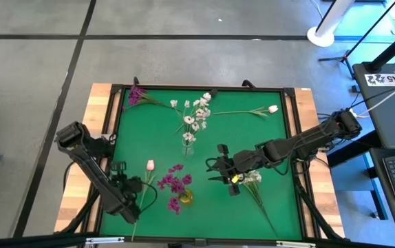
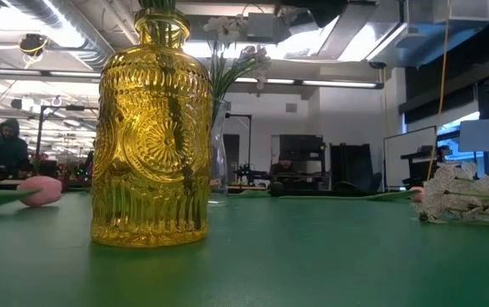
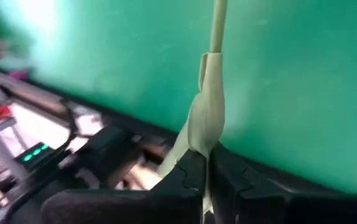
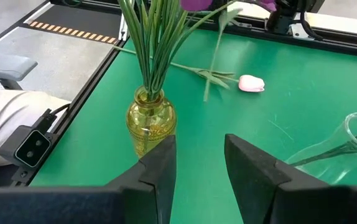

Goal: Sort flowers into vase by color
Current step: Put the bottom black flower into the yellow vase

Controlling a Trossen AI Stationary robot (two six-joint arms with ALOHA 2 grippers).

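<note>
You see a green table mat (image 1: 252, 148), embossed yellow glass vase (image 2: 151, 136), magenta-purple flowers (image 1: 173, 184), pale pink tulip bud (image 1: 150, 164), white blossoms (image 1: 196, 114).

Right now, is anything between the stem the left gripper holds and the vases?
The left gripper is shut on the stem. The yellow vase with purple flowers stands close beside it, with the clear vase farther back.
</note>
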